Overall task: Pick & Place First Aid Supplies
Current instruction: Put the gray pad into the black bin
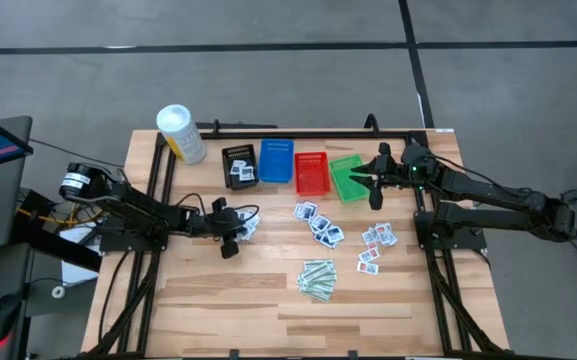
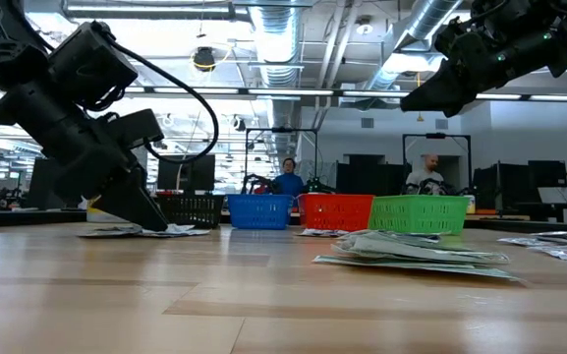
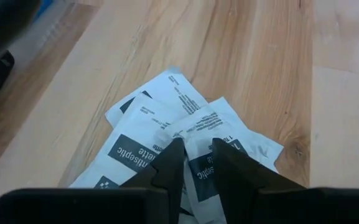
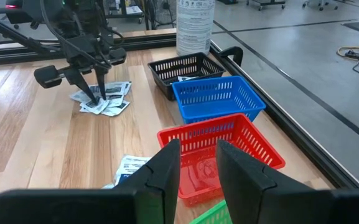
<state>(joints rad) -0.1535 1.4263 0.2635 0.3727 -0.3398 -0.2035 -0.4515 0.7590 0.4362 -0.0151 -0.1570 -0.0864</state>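
White antiseptic packets (image 3: 167, 134) lie under the left end effector (image 3: 195, 163), fingers narrowing onto one to lift it; whether it is gripped, I cannot tell. The right end effector (image 4: 196, 163) waits over the baskets, fingers slightly apart, empty.

Bare table (image 1: 218, 300) front; baskets (image 1: 293, 170) block rear

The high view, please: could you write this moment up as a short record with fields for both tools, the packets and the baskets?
left tool: down on a small pile of antiseptic packets at table left, fingers astride one packet
right tool: raised beside the green basket, nothing seen in it
baskets: black basket with packets inside, blue basket, red basket, green, in a row
loose packets: scattered packets mid-table; pale-green strips nearer front
tub: white tub at back left
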